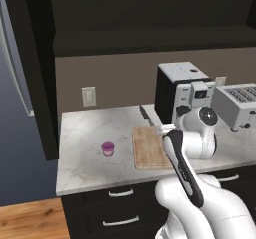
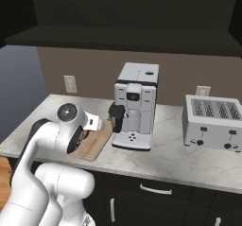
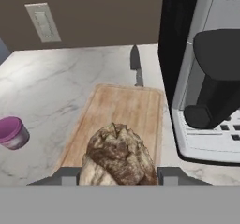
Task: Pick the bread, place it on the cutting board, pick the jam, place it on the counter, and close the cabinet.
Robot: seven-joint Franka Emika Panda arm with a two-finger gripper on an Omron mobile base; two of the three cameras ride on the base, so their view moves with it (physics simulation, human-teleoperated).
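The pincer (image 3: 119,176) is clamped on the small rounded brown bread loaf with darker crust (image 3: 117,157), its two dark finger tips showing at either flank of the loaf at the bottom of the hand view. The loaf hangs over the near end of the flat rectangular light-tan wooden cutting board (image 3: 122,110); whether it already touches the wood I cannot tell.

To do this step well, I judge the hand should come straight down until the loaf rests flat on the board, well inside its edges and away from the board's side nearest the grey-and-black coffee machine (image 3: 206,78), and only then let go, so the loaf does not roll.

The loaf looks roughly round, so its long axis is hard to read; its cracked crust faces the camera. The board's long axis runs away from the hand toward the brown wall, where a dark-handled kitchen knife (image 3: 136,68) lies just past its far end.

The tiny purple-magenta jam jar (image 1: 108,148) stands on the white-grey veined marble counter (image 1: 85,133), apart from the board on its side away from the coffee machine.
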